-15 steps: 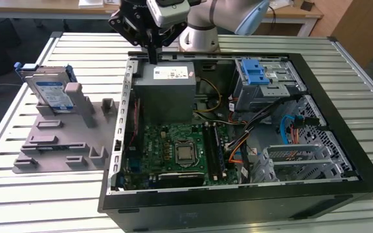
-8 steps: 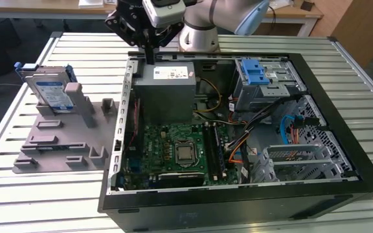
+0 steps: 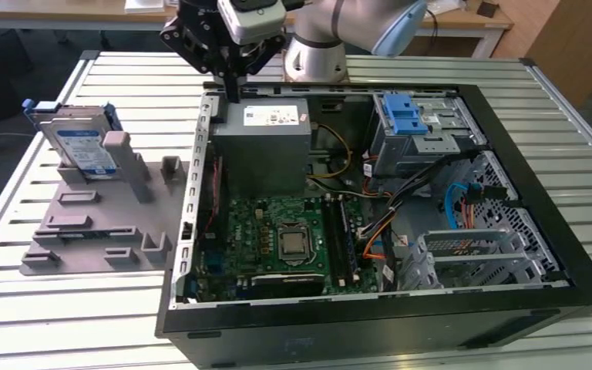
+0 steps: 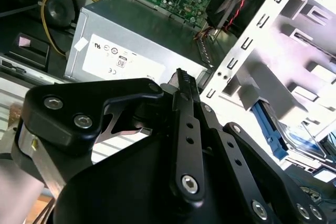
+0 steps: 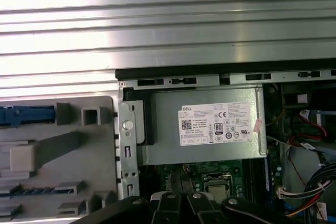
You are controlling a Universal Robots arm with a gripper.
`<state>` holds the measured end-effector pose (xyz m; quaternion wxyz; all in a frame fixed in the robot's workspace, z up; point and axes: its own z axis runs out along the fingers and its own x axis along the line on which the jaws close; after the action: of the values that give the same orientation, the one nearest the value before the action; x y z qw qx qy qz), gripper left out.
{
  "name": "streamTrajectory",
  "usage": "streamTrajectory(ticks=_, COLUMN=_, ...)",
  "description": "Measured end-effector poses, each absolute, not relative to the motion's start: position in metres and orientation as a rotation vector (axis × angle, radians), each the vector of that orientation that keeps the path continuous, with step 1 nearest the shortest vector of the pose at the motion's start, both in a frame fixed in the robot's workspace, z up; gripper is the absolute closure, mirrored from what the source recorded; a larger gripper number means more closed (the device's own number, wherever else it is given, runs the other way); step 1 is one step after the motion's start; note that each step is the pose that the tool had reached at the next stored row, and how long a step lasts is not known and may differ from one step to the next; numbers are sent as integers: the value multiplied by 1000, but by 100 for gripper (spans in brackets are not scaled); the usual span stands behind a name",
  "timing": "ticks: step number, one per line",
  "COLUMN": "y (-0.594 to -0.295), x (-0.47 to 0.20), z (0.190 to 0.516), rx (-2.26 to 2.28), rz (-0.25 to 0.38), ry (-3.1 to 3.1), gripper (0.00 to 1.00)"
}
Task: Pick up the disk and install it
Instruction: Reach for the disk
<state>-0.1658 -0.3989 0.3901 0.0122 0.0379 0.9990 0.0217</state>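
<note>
The disk [image 3: 82, 146], silver with a white-and-blue label and blue side rails, stands on edge in a grey fixture [image 3: 101, 223] at the exterior view's left, beside the open computer case [image 3: 573, 262]. My gripper [image 3: 232, 91] hangs over the case's back edge, above the grey power supply box [image 3: 265, 146]. It is well to the right of the disk and apart from it. Its black fingers [image 4: 181, 85] meet at one tip, shut on nothing. In the second wrist view the disk [image 4: 302, 139] shows past the case wall. Its blue rail [image 5: 21, 115] shows in the first wrist view.
Inside the case lie a green motherboard [image 3: 275, 231], loose cables [image 3: 378, 223] and a grey drive cage with a blue latch [image 3: 412, 116] at the back right. The case and fixture rest on a slatted metal table [image 3: 59, 324]. The arm's base [image 3: 317, 54] stands behind the case.
</note>
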Motion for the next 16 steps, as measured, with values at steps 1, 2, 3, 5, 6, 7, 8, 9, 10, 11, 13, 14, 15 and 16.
streamTrajectory(ticks=1, y=-399, x=-167, z=390, rx=118, rz=68, ry=3114, gripper=89)
streamTrajectory(ticks=2, y=-399, x=-167, z=390, rx=118, rz=68, ry=3114, gripper=89)
streamTrajectory(ticks=3, y=-399, x=-168, z=390, rx=118, rz=68, ry=3115, gripper=89)
streamTrajectory(ticks=5, y=-399, x=-170, z=390, rx=118, rz=68, ry=3115, gripper=89)
streamTrajectory(ticks=6, y=-399, x=-170, z=390, rx=118, rz=68, ry=3115, gripper=89)
streamTrajectory(ticks=7, y=-399, x=-171, z=390, rx=118, rz=67, ry=3115, gripper=89)
streamTrajectory(ticks=8, y=-399, x=-172, z=389, rx=118, rz=67, ry=3115, gripper=89)
streamTrajectory(ticks=9, y=-399, x=-173, z=389, rx=118, rz=67, ry=3115, gripper=89)
streamTrajectory(ticks=10, y=-399, x=-174, z=389, rx=118, rz=67, ry=3115, gripper=89)
streamTrajectory(ticks=11, y=-399, x=-175, z=389, rx=118, rz=68, ry=3115, gripper=89)
streamTrajectory(ticks=13, y=-399, x=-176, z=389, rx=118, rz=68, ry=3116, gripper=89)
streamTrajectory(ticks=14, y=-399, x=-177, z=389, rx=118, rz=67, ry=3116, gripper=89)
streamTrajectory(ticks=15, y=-399, x=-178, z=389, rx=118, rz=68, ry=3116, gripper=89)
streamTrajectory(ticks=16, y=-399, x=-179, z=389, rx=118, rz=68, ry=3116, gripper=89)
